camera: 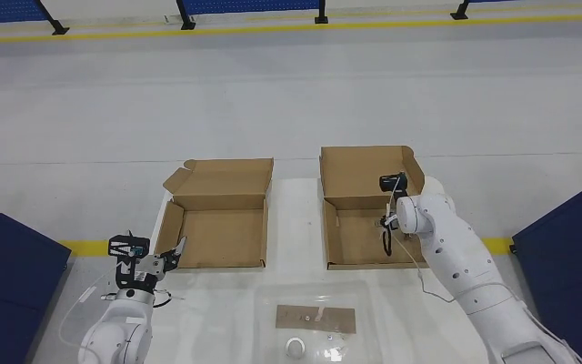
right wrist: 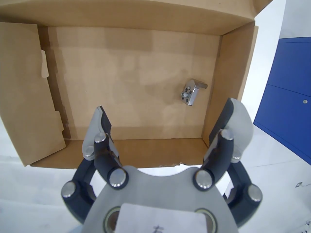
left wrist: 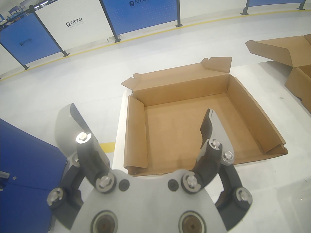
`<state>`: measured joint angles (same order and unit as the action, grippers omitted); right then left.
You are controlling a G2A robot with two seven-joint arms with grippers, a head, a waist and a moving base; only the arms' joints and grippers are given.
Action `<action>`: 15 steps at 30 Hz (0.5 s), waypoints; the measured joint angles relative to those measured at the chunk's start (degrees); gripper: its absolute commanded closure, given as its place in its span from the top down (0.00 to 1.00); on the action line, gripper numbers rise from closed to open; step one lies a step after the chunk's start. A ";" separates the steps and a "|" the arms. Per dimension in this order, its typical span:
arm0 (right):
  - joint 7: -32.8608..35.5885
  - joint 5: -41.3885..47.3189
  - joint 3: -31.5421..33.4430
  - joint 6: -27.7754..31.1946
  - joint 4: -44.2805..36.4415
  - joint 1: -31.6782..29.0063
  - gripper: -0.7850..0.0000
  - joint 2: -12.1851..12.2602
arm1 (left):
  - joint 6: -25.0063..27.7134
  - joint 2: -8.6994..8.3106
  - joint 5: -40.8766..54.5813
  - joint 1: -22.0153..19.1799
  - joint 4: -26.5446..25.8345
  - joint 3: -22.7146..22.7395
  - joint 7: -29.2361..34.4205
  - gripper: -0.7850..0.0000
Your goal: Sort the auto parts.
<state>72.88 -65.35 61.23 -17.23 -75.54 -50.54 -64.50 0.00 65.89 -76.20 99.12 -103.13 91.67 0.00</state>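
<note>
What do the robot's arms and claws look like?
The left arm and right arm are smooth, white and rounded, with a thin cable beside the right one. The left gripper and right gripper have pale grey fingers with black ridged pads, black links and shiny round bolts.

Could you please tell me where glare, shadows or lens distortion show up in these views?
Left wrist view: a glint on a screw of the left gripper, and the yellow floor line bows, a wide-lens effect. Right wrist view: soft patchy shadows on the floor of the right box beside the metal part. Top view: bright glare on the clear tray at the bottom.
</note>
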 measured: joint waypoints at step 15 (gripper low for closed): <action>0.93 7.36 6.19 18.89 -14.74 -5.86 1.00 1.83 | 0.00 0.00 0.00 0.00 0.00 0.00 0.00 1.00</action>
<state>73.81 -57.99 67.42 1.66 -90.29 -56.39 -62.67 0.00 65.89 -76.20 99.12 -103.13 91.67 0.00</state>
